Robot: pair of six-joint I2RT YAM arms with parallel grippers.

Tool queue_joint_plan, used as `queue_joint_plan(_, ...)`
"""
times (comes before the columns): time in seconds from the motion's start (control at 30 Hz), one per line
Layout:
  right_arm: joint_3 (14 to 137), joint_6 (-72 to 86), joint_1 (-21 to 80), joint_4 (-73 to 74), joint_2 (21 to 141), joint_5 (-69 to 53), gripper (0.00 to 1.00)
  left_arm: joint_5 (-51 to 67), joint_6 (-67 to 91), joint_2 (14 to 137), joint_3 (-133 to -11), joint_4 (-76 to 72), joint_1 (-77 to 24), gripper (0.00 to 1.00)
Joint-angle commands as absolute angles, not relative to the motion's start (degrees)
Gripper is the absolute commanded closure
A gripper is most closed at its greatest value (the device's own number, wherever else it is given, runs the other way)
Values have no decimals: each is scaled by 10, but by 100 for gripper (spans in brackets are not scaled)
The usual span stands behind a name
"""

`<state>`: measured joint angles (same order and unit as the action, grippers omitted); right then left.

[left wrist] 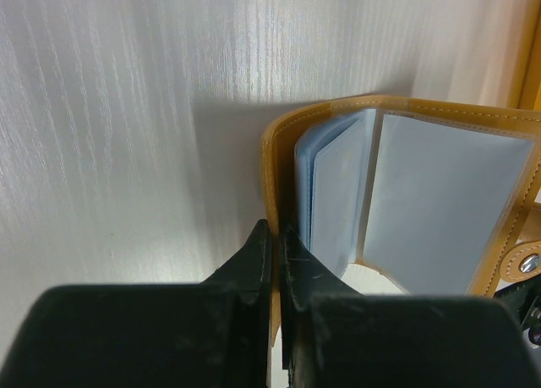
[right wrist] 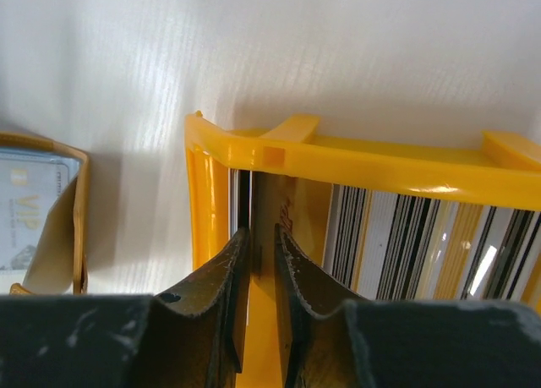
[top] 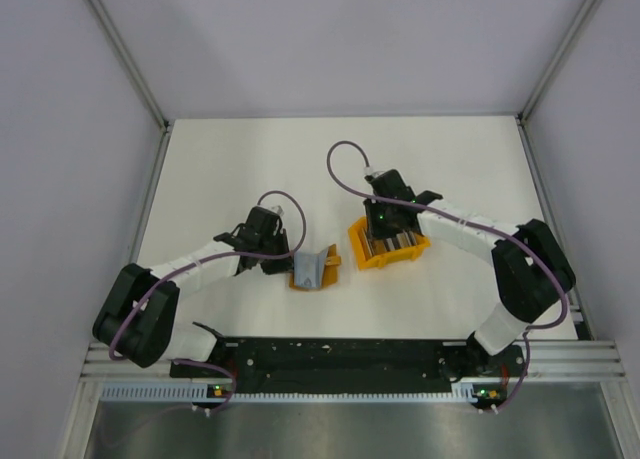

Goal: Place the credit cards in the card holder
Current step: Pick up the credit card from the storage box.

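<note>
The mustard-orange card holder [top: 314,269] lies open at mid-table, its grey clear sleeves [left wrist: 456,202] facing up. My left gripper [top: 283,264] is shut on the holder's left cover edge [left wrist: 275,232]. The credit cards [top: 393,243] stand as a striped black, white and grey row [right wrist: 423,236] inside the orange bin [top: 362,251]. My right gripper [top: 385,241] reaches down into the left end of the bin [right wrist: 260,234], its jaws a narrow gap apart around a thin upright card. The holder's edge also shows at the left of the right wrist view [right wrist: 42,202].
The bright orange plastic bin's rim [right wrist: 380,164] stands just right of the holder. Grey enclosure walls surround the white table [top: 230,169]. Purple cables loop above both wrists.
</note>
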<state>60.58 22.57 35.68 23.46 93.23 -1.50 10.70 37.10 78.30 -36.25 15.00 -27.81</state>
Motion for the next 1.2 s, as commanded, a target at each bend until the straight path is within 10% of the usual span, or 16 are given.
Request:
queue_joint_plan(0.0,635,214,377,247,953,14,82,110,362,787,-359,133,-279,100)
queue_joint_plan(0.7,664,213,413,278,979,60,99,109,363,788,-360,133,-279,100)
queue_joint_plan(1.17,670,202,415,256,982,-25,91,108,365,787,-358,131,-279,100)
